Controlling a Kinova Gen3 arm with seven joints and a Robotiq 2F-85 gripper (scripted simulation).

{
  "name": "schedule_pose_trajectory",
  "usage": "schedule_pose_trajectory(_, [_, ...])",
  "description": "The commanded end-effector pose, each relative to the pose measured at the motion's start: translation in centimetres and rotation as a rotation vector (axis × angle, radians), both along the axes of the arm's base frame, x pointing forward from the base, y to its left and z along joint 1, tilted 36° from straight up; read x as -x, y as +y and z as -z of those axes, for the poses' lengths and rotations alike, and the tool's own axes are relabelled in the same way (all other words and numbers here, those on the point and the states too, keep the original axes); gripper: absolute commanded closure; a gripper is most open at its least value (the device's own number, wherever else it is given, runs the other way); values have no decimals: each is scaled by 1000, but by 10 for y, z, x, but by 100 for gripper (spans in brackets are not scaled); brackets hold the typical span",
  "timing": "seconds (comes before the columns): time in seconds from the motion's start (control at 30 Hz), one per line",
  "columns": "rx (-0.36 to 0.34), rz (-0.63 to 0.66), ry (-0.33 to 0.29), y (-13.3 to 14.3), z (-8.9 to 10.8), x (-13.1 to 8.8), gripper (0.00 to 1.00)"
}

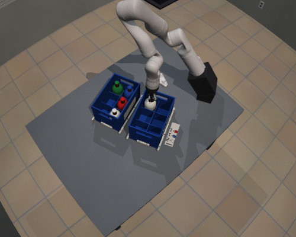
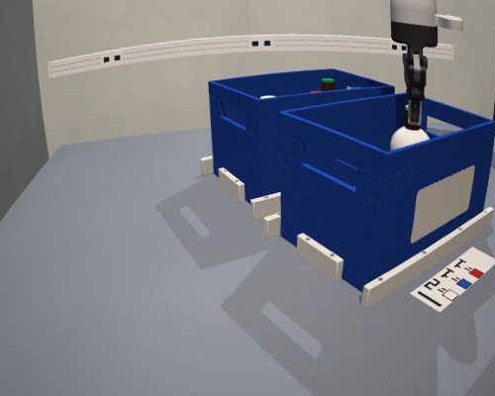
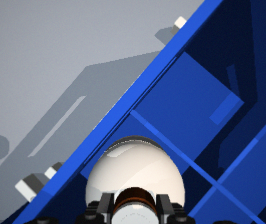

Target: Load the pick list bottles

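My gripper (image 1: 151, 98) (image 2: 414, 118) (image 3: 135, 206) is shut on the neck of a white bottle (image 1: 150, 105) (image 2: 409, 139) (image 3: 134, 167). The bottle is upright, partly down in a robot-side corner compartment of the receiving crate (image 1: 137, 136) (image 2: 331, 213) (image 3: 119, 115); its base is hidden. No other bottle shows in that crate. The other crate (image 1: 103, 118) (image 2: 232, 144) holds a green bottle (image 1: 117, 89), a blue bottle (image 1: 128, 92), a red bottle (image 1: 122, 103) and a white bottle (image 1: 114, 112), all standing. The pick list (image 1: 176, 125) (image 2: 474, 254) reads white 2, blue 1, red 1.
Pale rails (image 1: 166, 130) (image 2: 425, 253) edge both crates, which sit level side by side with a narrow gap. Thin dividers (image 1: 156, 111) (image 3: 176, 147) and high walls surround the compartments. The robot's black base (image 1: 204, 84) stands at the table's far right.
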State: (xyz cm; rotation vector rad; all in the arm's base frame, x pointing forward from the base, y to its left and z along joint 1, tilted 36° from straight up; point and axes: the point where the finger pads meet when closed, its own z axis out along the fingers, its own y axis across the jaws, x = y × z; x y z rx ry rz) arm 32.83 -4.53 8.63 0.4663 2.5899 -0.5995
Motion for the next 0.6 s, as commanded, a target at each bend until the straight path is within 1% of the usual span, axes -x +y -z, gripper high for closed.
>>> schedule_pose_trajectory(0.0, [-1, -1, -1, 0, 1, -1, 90])
schedule_pose_trajectory(0.47, [-1, -1, -1, -1, 2, -1, 90])
schedule_pose_trajectory(0.5, [-1, -1, -1, -3, 5, -2, 33])
schedule_pose_trajectory(0.57, [-1, -1, -1, -3, 5, -2, 33])
